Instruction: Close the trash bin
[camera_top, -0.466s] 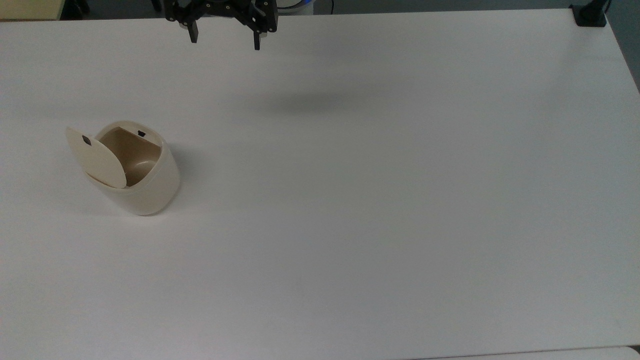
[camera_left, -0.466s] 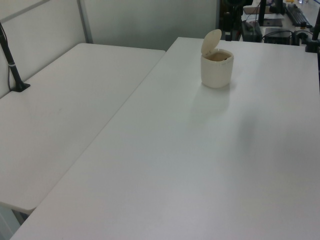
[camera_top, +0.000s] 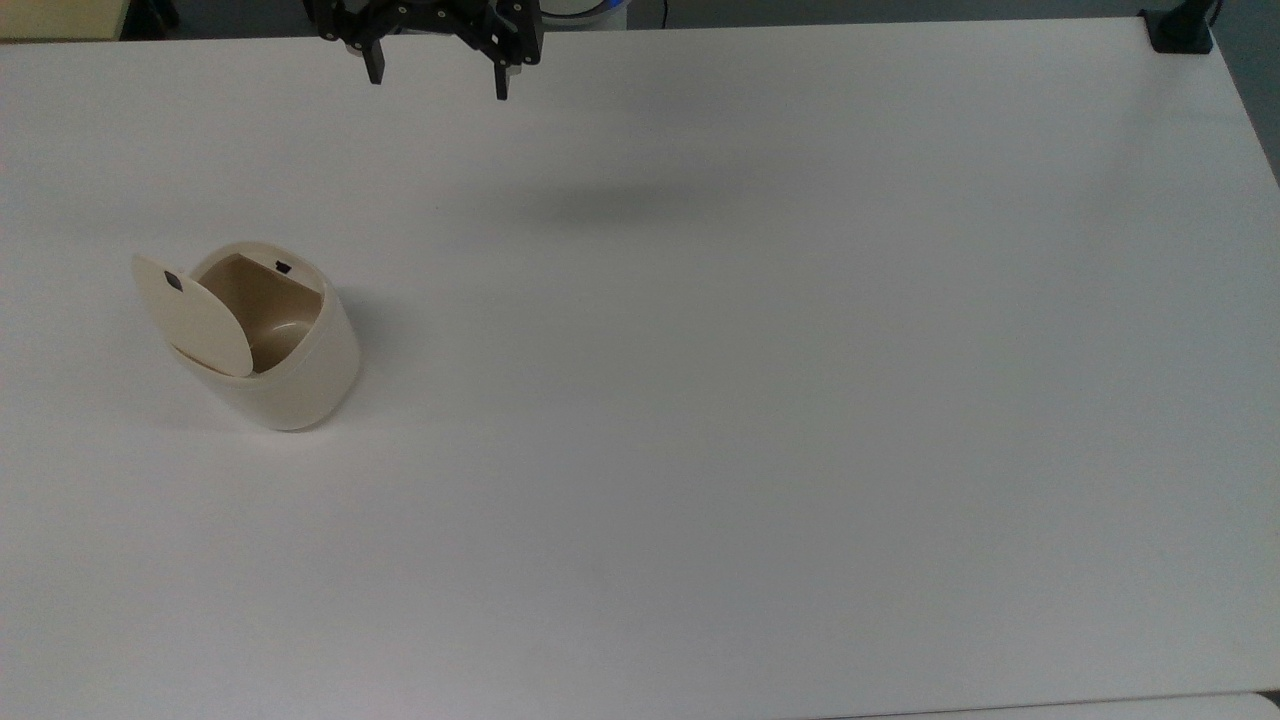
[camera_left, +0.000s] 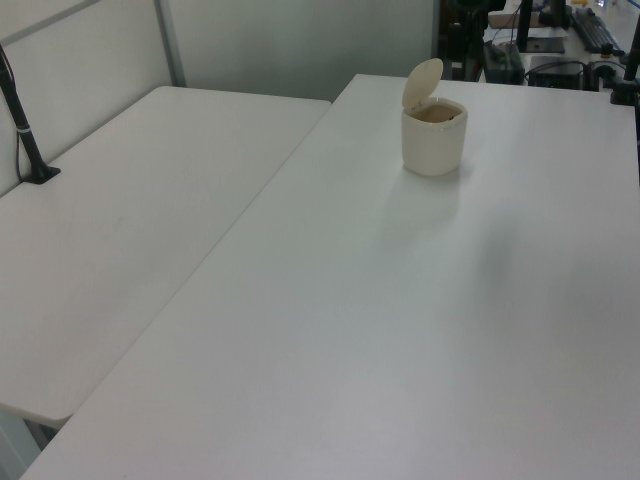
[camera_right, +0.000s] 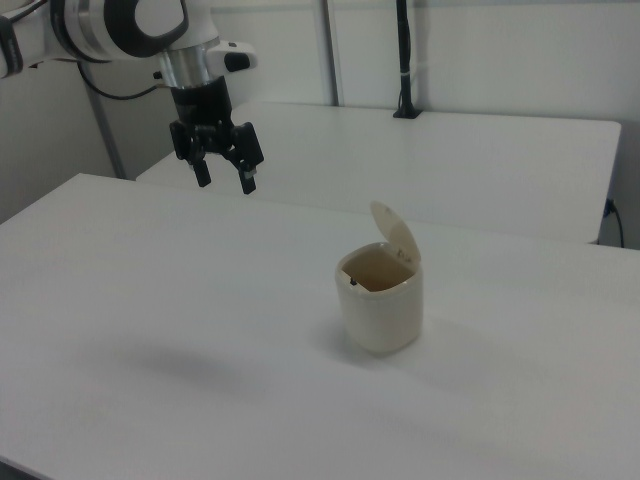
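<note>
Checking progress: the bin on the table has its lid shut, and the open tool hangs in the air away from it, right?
Not quite: the bin's lid stands open, as the right view shows. The open tool does hang in the air away from it.

White rounded arm links (camera_right: 60, 30) with a dark grey ring joint and black round cap; silver-grey wrist collar above a black block. Black two-finger tool (camera_right: 222, 180) (camera_top: 436, 88): angular black body, two short black fingers (camera_right: 201, 172), one tip paler. Black cable loops behind the arm. Top view: tool body shows small screws and linkage bars.
</note>
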